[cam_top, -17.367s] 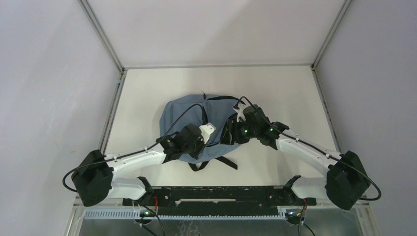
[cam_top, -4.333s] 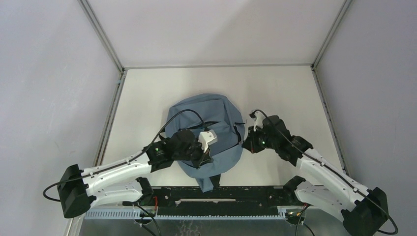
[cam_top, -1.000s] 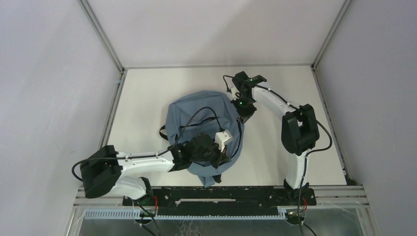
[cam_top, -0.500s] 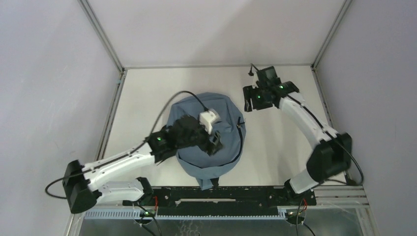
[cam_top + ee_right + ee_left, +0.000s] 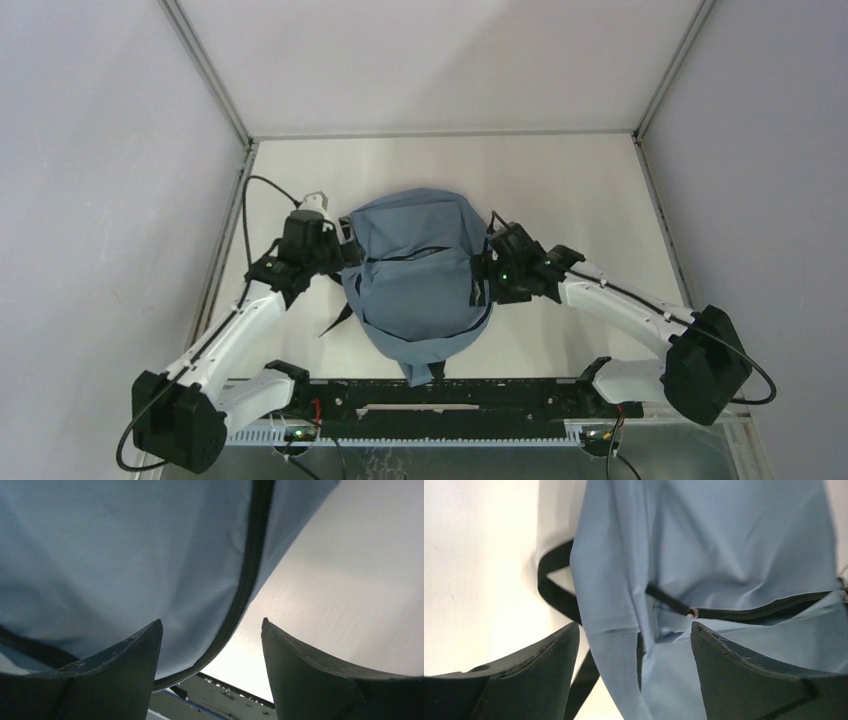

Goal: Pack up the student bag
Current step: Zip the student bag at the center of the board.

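The student bag (image 5: pixel 415 275), soft blue-grey fabric, lies flat in the middle of the table with a black zip line across its front. My left gripper (image 5: pixel 345 253) is at the bag's left edge, open; in the left wrist view the bag (image 5: pixel 724 555), a black strap (image 5: pixel 554 585) and the zip pull (image 5: pixel 693 612) lie ahead of the open left gripper (image 5: pixel 634 630). My right gripper (image 5: pixel 482 275) is at the bag's right edge, open. The right wrist view has the bag's zip-trimmed edge (image 5: pixel 250 570) between the spread fingers of the right gripper (image 5: pixel 211 625), which do not touch it.
The white table (image 5: pixel 580 190) is enclosed by pale walls with metal corner posts (image 5: pixel 205 70). A black rail (image 5: pixel 430 392) runs along the near edge between the arm bases. A strap end (image 5: pixel 420 368) of the bag hangs toward that rail.
The left gripper went from shut to open. The left arm swung off the bag's top to its left edge. The right arm came back from the far right to the bag's right edge.
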Action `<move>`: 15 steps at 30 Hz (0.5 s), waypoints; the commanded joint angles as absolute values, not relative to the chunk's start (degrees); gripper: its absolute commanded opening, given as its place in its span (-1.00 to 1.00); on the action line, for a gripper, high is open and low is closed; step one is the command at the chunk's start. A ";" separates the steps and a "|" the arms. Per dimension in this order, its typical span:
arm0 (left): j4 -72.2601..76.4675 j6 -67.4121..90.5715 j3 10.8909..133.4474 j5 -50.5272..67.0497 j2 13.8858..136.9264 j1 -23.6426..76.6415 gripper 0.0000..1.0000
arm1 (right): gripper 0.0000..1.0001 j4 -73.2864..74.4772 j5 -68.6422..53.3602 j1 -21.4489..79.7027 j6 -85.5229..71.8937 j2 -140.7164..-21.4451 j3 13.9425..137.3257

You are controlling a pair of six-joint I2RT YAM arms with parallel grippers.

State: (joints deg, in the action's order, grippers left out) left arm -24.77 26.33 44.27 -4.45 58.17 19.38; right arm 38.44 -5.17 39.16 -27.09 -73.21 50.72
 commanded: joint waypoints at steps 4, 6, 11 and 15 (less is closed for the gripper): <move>-20.76 32.77 37.89 3.06 62.60 19.03 0.53 | 0.00 31.12 7.29 39.42 -36.80 -71.37 45.53; -17.83 34.02 36.29 8.16 64.14 19.18 0.42 | -0.48 31.66 9.68 37.22 -35.20 -71.08 44.47; -13.89 35.70 35.28 12.84 68.50 23.07 0.21 | -0.60 33.42 9.10 27.39 -30.96 -69.86 42.56; -11.11 37.10 35.87 14.66 69.43 29.08 0.14 | 0.25 33.87 6.57 24.64 -27.36 -64.60 43.79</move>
State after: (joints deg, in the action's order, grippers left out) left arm -17.15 34.63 35.83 9.39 69.19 24.67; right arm 33.10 5.04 26.50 -32.21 -70.59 42.59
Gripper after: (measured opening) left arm 0.587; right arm 0.459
